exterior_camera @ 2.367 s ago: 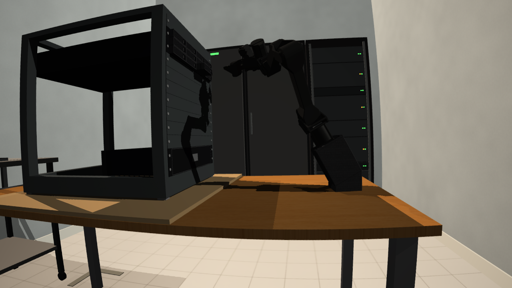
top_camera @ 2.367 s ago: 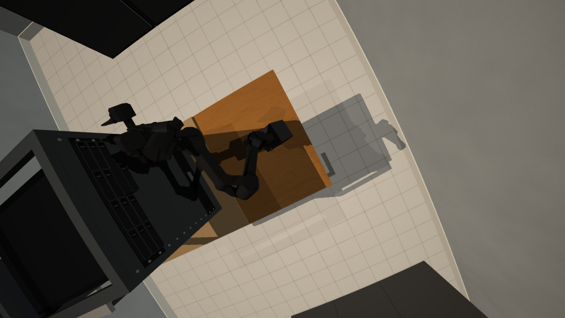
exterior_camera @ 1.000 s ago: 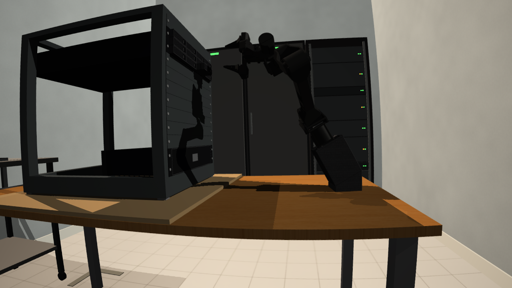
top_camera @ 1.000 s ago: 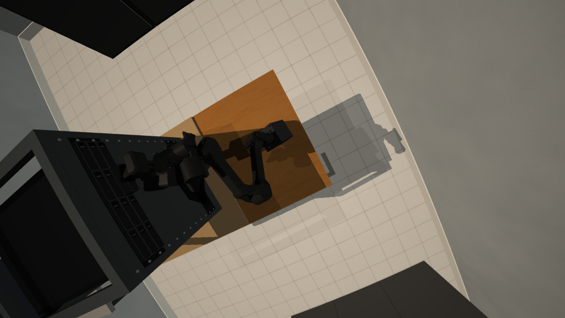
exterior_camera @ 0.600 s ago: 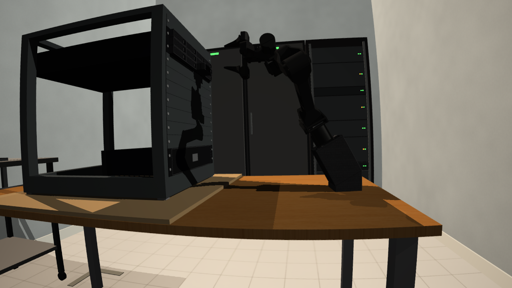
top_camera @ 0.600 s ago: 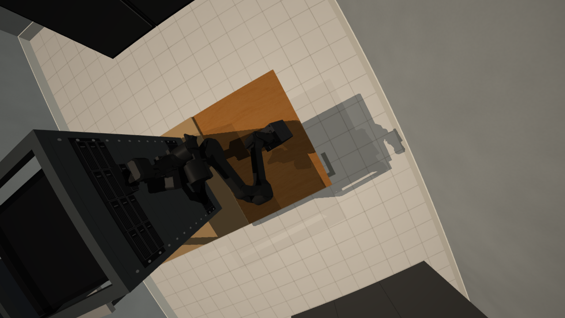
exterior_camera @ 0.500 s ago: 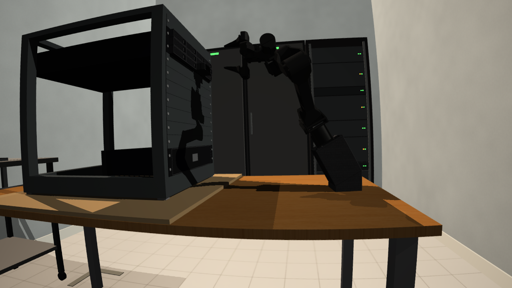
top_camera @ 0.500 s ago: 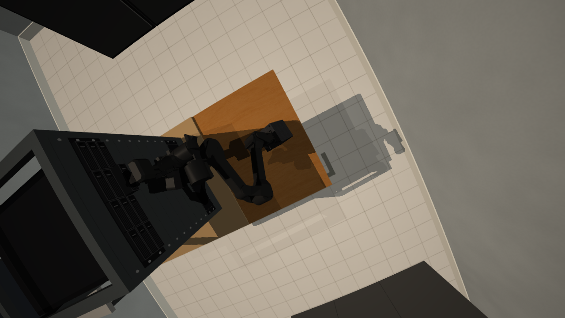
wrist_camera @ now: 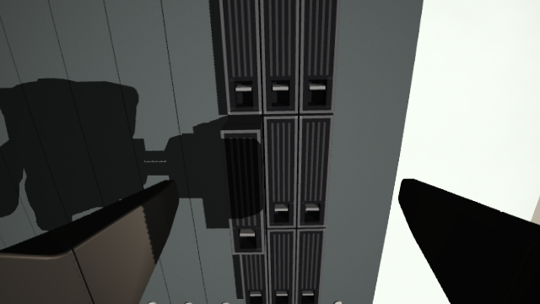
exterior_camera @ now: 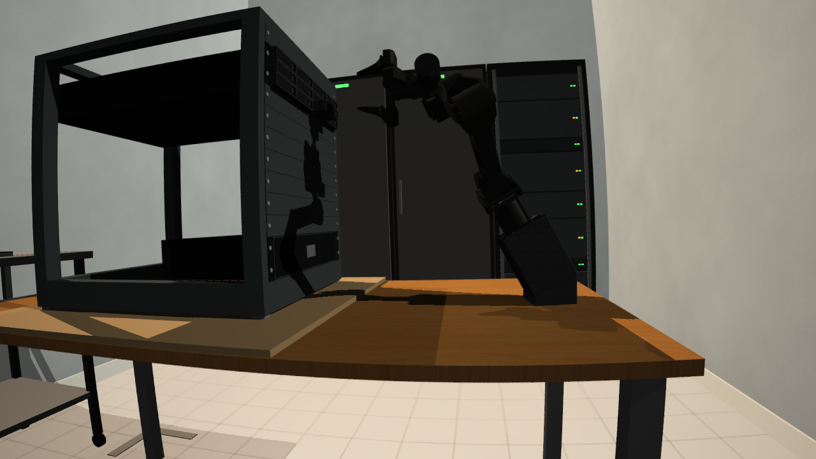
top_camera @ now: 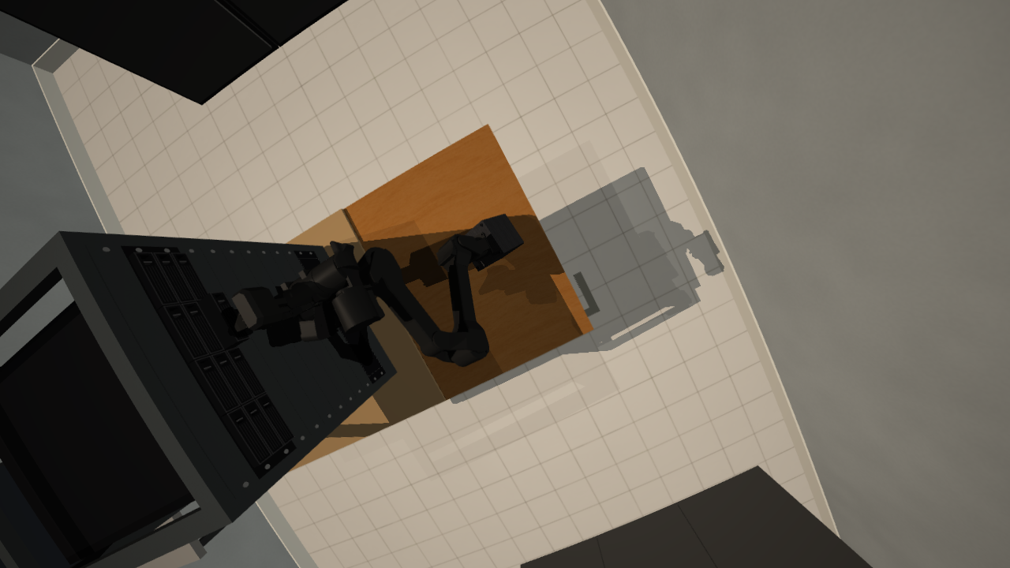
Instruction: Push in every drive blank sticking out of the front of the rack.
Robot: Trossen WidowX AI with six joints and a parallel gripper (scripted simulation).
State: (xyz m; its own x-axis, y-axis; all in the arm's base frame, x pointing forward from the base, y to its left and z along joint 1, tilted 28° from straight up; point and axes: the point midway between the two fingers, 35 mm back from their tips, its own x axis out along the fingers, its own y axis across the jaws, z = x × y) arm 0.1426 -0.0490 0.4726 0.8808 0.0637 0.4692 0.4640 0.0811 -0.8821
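Observation:
The black rack [top_camera: 91, 297] [exterior_camera: 254, 171] stands on a board on the table. A bank of drive blanks [top_camera: 211, 353] [exterior_camera: 296, 85] [wrist_camera: 280, 160] runs along the top of its front. In the wrist view one blank [wrist_camera: 244, 190] sticks out of the left column, partly in shadow; it also shows in the exterior view [exterior_camera: 329, 114]. The blanks around it sit flush. My gripper [top_camera: 229, 314] [exterior_camera: 370, 88] [wrist_camera: 288, 190] is open and empty. It faces the bank a short way in front of it, with the fingers wide apart. The sticking-out blank lies between the fingers, nearer the left one, untouched.
The rack rests on a tan board [exterior_camera: 228, 336] on the wooden table [exterior_camera: 456, 342] [top_camera: 437, 183]. The arm's base [exterior_camera: 542, 262] [top_camera: 501, 240] stands at the table's far right. Tall server cabinets [exterior_camera: 542, 142] stand behind. Plain panels [wrist_camera: 105, 63] cover the front below the bank.

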